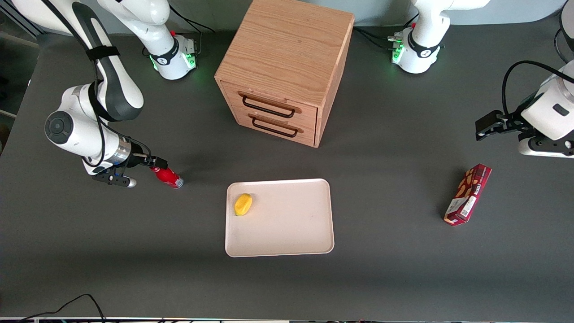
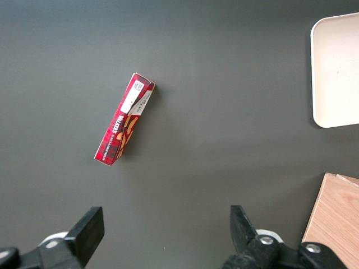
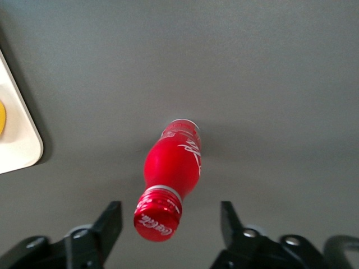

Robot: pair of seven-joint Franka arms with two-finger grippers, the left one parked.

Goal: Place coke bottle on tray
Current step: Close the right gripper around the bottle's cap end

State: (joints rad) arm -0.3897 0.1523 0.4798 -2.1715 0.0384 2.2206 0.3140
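Observation:
The coke bottle (image 1: 169,176) is small and all red with white lettering, and it rests on the dark table toward the working arm's end, apart from the tray. Its red cap points at my right gripper (image 1: 156,162). In the right wrist view the bottle (image 3: 173,162) has its cap between the two open fingers of the gripper (image 3: 171,216), and neither finger touches it. I cannot tell whether it stands or lies. The cream-white tray (image 1: 287,233) lies mid-table, nearer the front camera than the cabinet. Its corner shows in the right wrist view (image 3: 17,140).
A yellow fruit (image 1: 243,204) lies on the tray at the end closest to the bottle. A wooden two-drawer cabinet (image 1: 282,67) stands farther from the camera than the tray. A dark red snack box (image 1: 467,194) lies toward the parked arm's end and shows in the left wrist view (image 2: 123,126).

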